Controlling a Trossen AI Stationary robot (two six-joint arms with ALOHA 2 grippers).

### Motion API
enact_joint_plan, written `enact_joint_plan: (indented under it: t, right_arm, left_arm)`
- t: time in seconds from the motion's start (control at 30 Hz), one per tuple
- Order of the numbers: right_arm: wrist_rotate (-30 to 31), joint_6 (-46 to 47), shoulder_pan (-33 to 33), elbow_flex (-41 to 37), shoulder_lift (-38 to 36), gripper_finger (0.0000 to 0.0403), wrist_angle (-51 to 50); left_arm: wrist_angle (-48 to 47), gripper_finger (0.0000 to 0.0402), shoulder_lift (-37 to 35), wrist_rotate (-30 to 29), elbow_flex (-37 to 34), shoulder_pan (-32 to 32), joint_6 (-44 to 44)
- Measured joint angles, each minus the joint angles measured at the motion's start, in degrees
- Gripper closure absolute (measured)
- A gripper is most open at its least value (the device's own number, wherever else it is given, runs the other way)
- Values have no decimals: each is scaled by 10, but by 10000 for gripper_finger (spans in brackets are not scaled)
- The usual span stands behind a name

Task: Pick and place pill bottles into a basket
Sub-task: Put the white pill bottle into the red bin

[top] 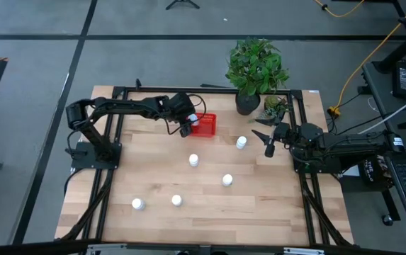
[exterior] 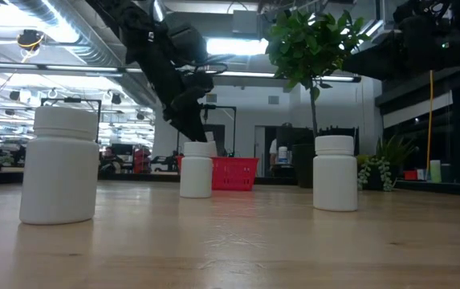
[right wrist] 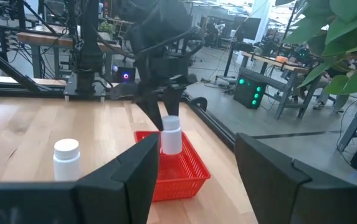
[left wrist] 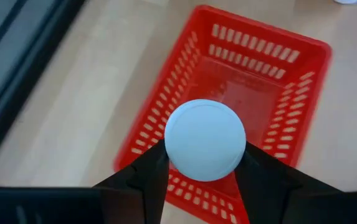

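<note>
A small red basket (top: 206, 125) stands at the far middle of the wooden table. My left gripper (top: 186, 128) hangs over its left end, shut on a white pill bottle (right wrist: 171, 134). Several more white pill bottles stand upright on their bases on the table, among them one (top: 241, 142) right of the basket, one (top: 193, 161) at the middle and one (top: 138, 204) near the front edge. My right gripper (top: 265, 142) waits open at the table's right side, with nothing between its fingers. My left gripper pinches the pill bottle between its two fingers, one on each side of its upper part (left wrist: 205, 140). The fingers (right wrist: 163, 107) come from above, slanting down. The bottle hangs upright, lifted clear, just above the basket's floor (left wrist: 247, 93).
A dark pot with a leafy plant (top: 249, 99) stands behind the basket to its right, with a smaller plant (top: 275, 106) beside it. A black frame (top: 117, 92) runs round the table. Bare wood lies between the scattered bottles.
</note>
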Motion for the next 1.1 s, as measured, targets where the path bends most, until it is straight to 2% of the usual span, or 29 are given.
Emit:
enact_joint_plan:
  t: [0.1,0.53,1.1]
  right_arm:
    - [0,0,0,0,0,192,0]
    - [0,0,0,0,0,192,-1]
    - [0,0,0,0,0,192,-1]
  left_arm:
    - [-6,242,0,-16,0,0,-11]
    - [-9,242,28,-17,0,0,-8]
    - [-9,242,28,-21,0,11,-15]
